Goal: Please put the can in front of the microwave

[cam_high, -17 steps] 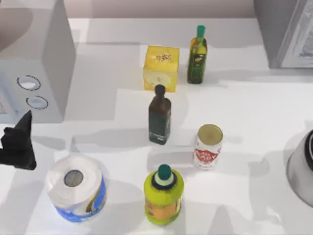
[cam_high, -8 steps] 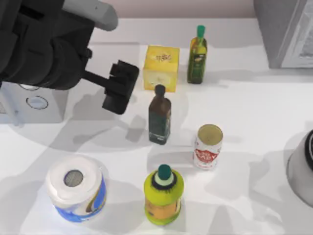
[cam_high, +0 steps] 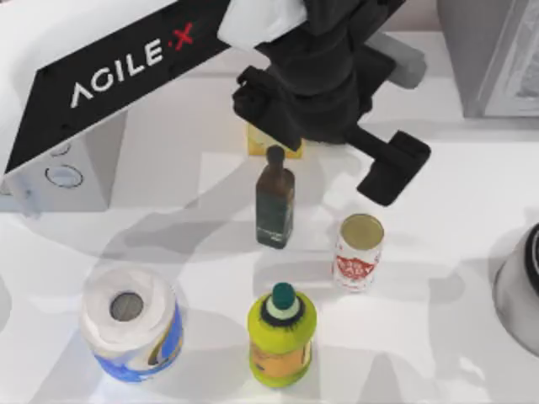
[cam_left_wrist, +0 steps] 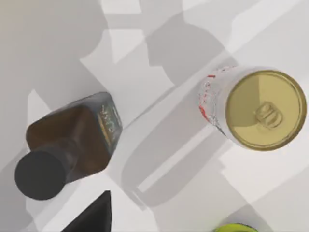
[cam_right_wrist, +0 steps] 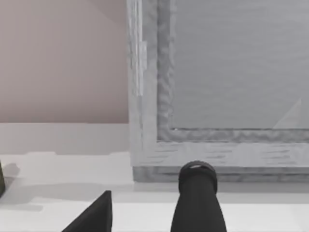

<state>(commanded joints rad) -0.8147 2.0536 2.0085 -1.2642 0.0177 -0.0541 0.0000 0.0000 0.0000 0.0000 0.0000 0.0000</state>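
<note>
The can [cam_high: 360, 251], white with red print and a dull gold top, stands upright right of the table's centre. In the left wrist view the can [cam_left_wrist: 260, 108] is seen from above. My left arm reaches across from the left, and my left gripper [cam_high: 390, 171] hangs above the table just behind the can, apart from it, open and holding nothing. One of its fingers [cam_left_wrist: 94, 217] shows at the picture's edge. The microwave [cam_high: 63, 172] stands at the far left, largely covered by my left arm. My right gripper [cam_right_wrist: 145, 212] is parked at the right, open.
A dark brown bottle [cam_high: 274, 206] stands just left of the can. A yellow-green bottle [cam_high: 282, 337] and a blue-wrapped paper roll [cam_high: 130, 324] stand near the front. A yellow box [cam_high: 268, 145] peeks from under the arm. A grey appliance [cam_high: 493, 55] fills the back right corner.
My left arm has swung from the left side of the table across to the right. Its gripper went from beside the yellow box to just behind the can. Nothing on the table moved.
</note>
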